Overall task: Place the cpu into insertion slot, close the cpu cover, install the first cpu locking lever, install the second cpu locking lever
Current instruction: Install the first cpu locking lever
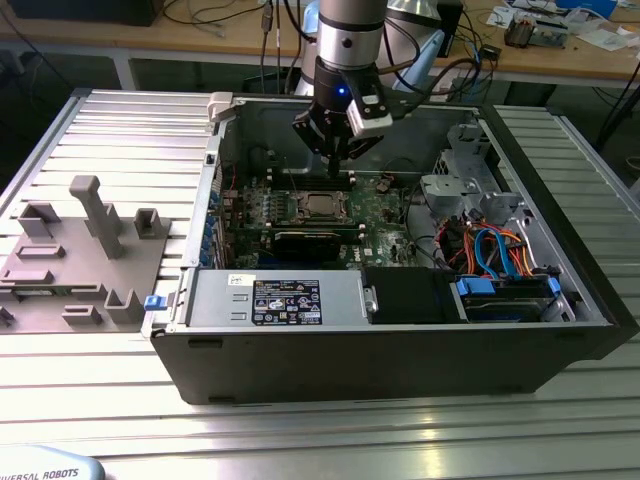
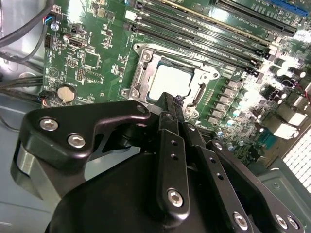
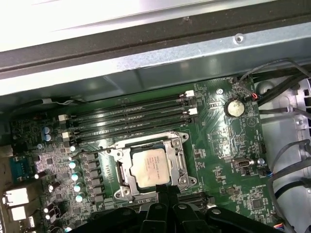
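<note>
The cpu [image 3: 150,167] lies flat in the insertion slot [image 3: 127,190] on the green motherboard; its silver top also shows in the second wrist view [image 2: 166,81] and the exterior view [image 1: 322,205]. The cpu cover [image 3: 178,156] lies down around the chip, which shows through the cover's window. My gripper [image 3: 165,190] hangs just above the socket's edge, apart from the chip. Its black fingers [image 2: 173,145] are pressed together and hold nothing. In the exterior view the gripper [image 1: 335,168] hovers over the board inside the open computer case. I cannot make out how the locking levers stand.
Long black memory slots [image 3: 131,119] run beside the socket. A coin battery [image 3: 235,107] and loose cables [image 3: 286,145] sit near the case wall. A drive cage with blue cables [image 1: 490,250] fills the exterior view's right. A grey fixture [image 1: 80,250] stands on the table at the left.
</note>
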`<act>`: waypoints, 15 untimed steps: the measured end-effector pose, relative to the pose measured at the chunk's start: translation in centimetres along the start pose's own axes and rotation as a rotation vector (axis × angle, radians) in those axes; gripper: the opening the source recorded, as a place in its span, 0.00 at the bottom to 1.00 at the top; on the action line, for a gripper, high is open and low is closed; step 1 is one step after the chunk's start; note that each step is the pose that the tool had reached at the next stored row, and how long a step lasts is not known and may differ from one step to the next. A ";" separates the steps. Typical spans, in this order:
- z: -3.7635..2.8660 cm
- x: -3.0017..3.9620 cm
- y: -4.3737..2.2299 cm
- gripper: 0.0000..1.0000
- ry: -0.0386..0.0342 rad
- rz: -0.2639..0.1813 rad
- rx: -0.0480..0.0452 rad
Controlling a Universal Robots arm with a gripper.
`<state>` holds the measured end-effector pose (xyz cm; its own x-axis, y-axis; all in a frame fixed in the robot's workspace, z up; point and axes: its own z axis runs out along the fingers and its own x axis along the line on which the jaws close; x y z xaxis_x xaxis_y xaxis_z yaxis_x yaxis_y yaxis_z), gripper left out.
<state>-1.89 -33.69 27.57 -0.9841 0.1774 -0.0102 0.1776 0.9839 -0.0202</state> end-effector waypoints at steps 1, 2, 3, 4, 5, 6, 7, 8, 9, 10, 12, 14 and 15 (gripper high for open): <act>0.00 0.00 0.00 0.11 -0.0001 -0.007 0.0000; 0.00 0.00 0.00 0.11 -0.0002 -0.013 0.0000; 0.00 0.00 0.00 0.11 -0.0004 -0.019 -0.0001; 0.00 0.00 0.00 0.11 -0.0004 -0.023 -0.0003; 0.00 0.00 0.00 0.11 -0.0005 -0.028 -0.0006; 0.00 0.00 0.00 0.11 -0.0006 -0.032 -0.0009; 0.00 0.00 0.00 0.11 -0.0006 -0.037 -0.0011; 0.00 0.00 0.00 0.11 -0.0007 -0.041 -0.0013; 0.00 0.00 0.00 0.11 -0.0007 -0.047 -0.0013; 0.00 0.00 0.00 0.11 -0.0008 -0.049 -0.0013; 0.00 0.00 0.00 0.11 -0.0009 -0.054 -0.0013; 0.00 0.00 0.00 0.11 -0.0011 -0.064 -0.0015; 0.00 0.00 0.00 0.11 -0.0012 -0.069 -0.0018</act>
<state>-1.89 -33.69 27.57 -0.9940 0.1091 -0.0101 0.1093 0.9938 -0.0190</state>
